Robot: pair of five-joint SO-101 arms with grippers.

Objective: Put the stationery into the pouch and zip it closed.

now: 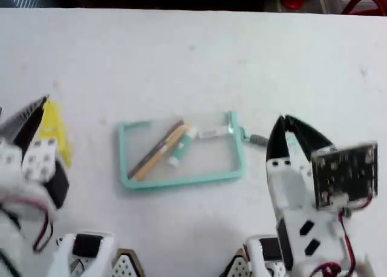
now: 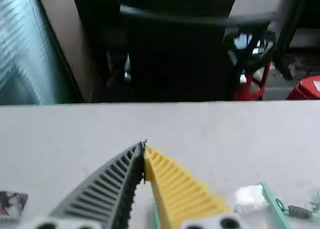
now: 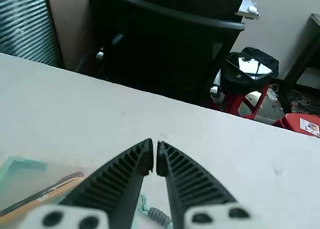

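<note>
lying flat near the middle of the white table, the pouch is a clear sleeve with a teal border. inside it, two pencils lie diagonally side by side, with a white-and-green pen just beside them. a grey zip pull cord sticks out from the pouch end nearest the right gripper. the right gripper sits just beside that cord, its black fingers brought together with only a thin slit at the tips and nothing between them. the left gripper is well apart from the pouch, off its opposite end, with its grey and yellow fingers pressed together on nothing.
</note>
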